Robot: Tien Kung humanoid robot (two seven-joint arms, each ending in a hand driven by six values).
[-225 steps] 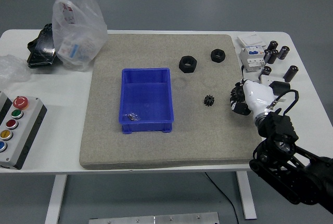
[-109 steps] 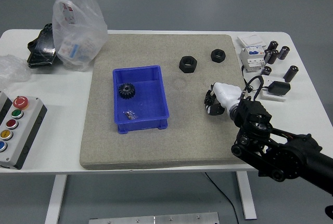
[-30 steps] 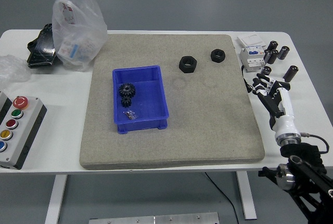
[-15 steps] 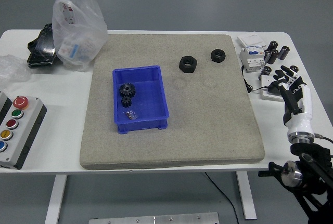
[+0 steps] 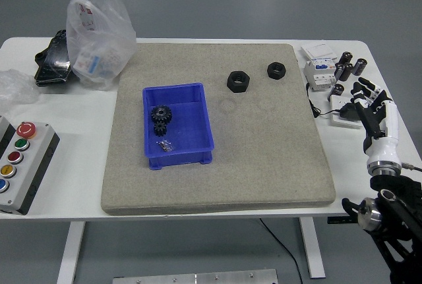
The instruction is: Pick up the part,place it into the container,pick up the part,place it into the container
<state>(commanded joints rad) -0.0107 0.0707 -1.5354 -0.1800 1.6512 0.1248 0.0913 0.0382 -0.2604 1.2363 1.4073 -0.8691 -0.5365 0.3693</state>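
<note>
A blue plastic bin [image 5: 178,126] sits on the left half of a grey felt mat [image 5: 217,185] that covers the middle of the white bench [image 5: 66,185], and everything else is placed here against that bin. Inside it, toward its left wall, lie two black gears [image 5: 159,120], the larger one above and touching the smaller; just below them on the bin floor is a small shiny, silvery-clear piece [image 5: 166,145], too small to identify. Up and to the right of the bin, on the mat, a large black hex nut [image 5: 238,81] stands well apart from it, and a smaller black hex nut [image 5: 275,70] lies a little further right. Far to the right of the bin, off the mat, the right hand [image 5: 372,103] hovers over the bench edge with its white-and-black fingers [image 5: 363,89] spread and holding nothing, above a small white block [image 5: 341,111] with a cable. Beyond it stand a white circuit breaker [image 5: 318,72] and several dark cylinders [image 5: 351,66], possibly capacitors. Up and left of the bin is a clear plastic bag [image 5: 97,27] beside a black object [image 5: 51,60], and down-left a grey button box [image 5: 20,162].
</note>
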